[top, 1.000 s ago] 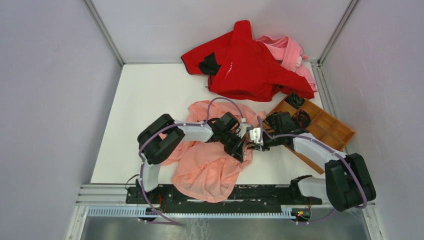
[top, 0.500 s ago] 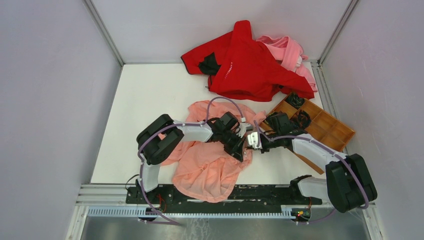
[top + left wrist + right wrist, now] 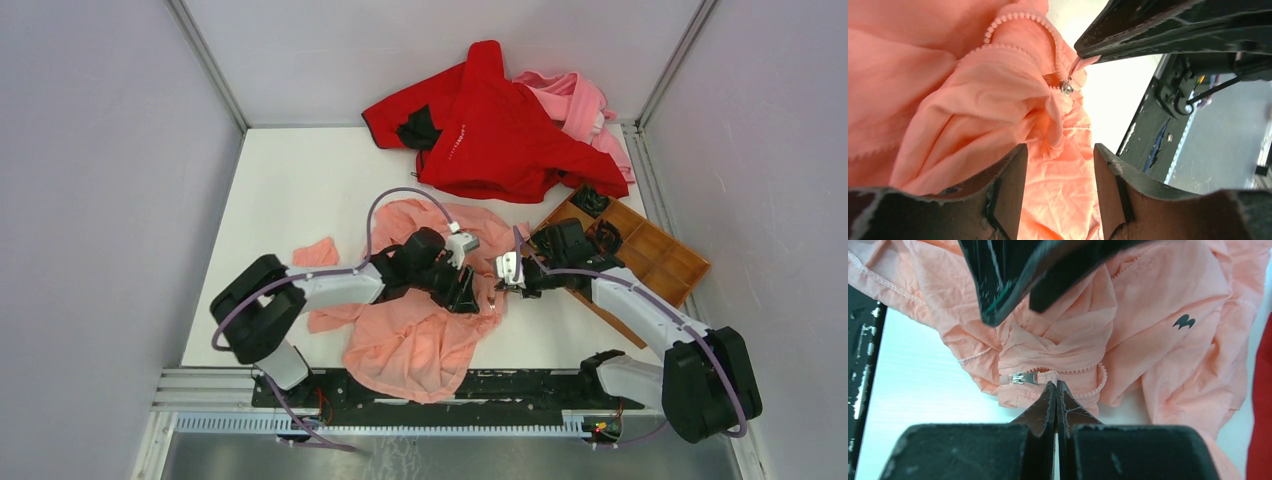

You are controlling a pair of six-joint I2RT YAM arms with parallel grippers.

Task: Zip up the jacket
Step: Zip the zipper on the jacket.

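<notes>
Jacket [image 3: 420,335], salmon-pink, thin fabric, lies crumpled at the near edge of the white bench [image 3: 300,190], approx mid-width, w/ its hem reaching the metal rail at that edge. One bit of it shows apart on the far side of the left arm. Zip isn't done up: teeth curve loose and the silver slider [image 3: 1019,378] sits on a bunched fold at the jacket's right side. A small black logo [image 3: 1184,322] shows on the fabric in the right wrist view.

Left pincer [image 3: 1060,150] hangs over that fold, fingers apart, nothing btwn them but jacket fabric lower down. It's open, no grip.

Right pincer [image 3: 1056,387] is closed, fingers pressed flat together. The tips meet on the slider's pink pull tab. In the left wrist view the pink tab is drawn up into those tips, so it looks pinched there.

The two pincers are near each other, tip toward tip, over the jacket's right edge.

Far edge of bench: red garment [image 3: 500,125] in a heap, w/ a paler pink garment [image 3: 585,100] tucked at its right side toward the far right corner. Wooden tray [image 3: 660,255] sits along the right edge, dark items in some compartments. Can't tell what they are.
</notes>
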